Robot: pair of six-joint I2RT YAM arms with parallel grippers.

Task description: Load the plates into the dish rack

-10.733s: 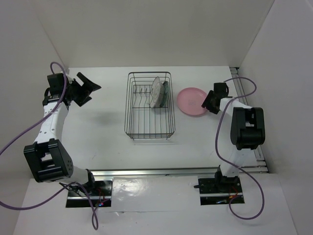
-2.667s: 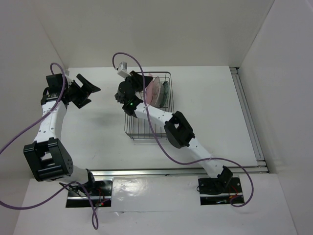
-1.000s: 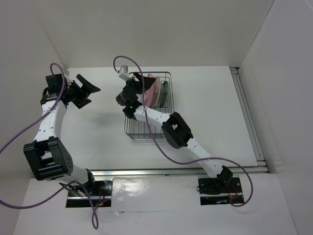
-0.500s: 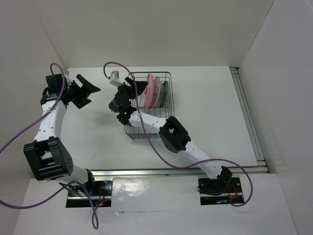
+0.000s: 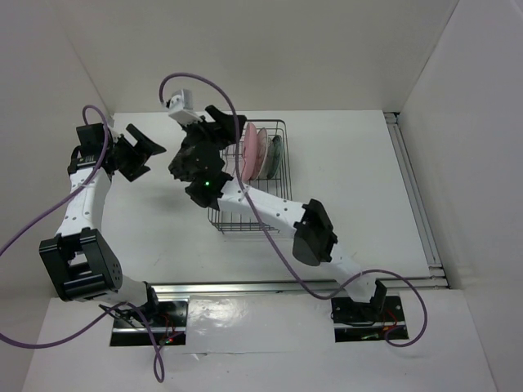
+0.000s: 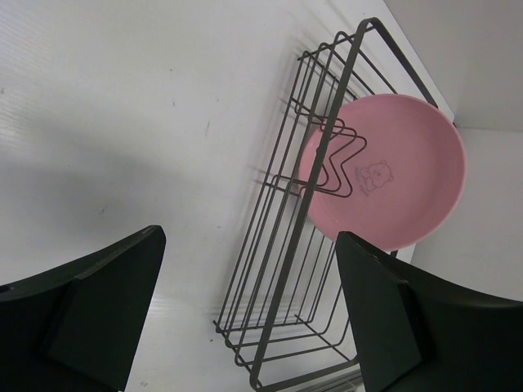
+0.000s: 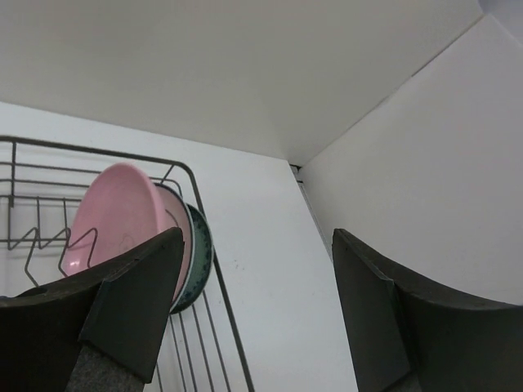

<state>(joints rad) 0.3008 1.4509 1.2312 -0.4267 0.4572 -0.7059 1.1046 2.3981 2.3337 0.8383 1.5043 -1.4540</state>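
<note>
Pink plate (image 6: 384, 167) is being propped on edge by prongs of the dish rack (image 6: 278, 278), saving room, while the right end effector (image 7: 257, 306) is being held released and empty.

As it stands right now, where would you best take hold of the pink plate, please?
Take the pink plate by its top rim, coming down from above and pinching across both faces. It stands on edge in the dish rack, lower edge among the wires, with a pale plate close behind, so only the top rim is free.
</note>
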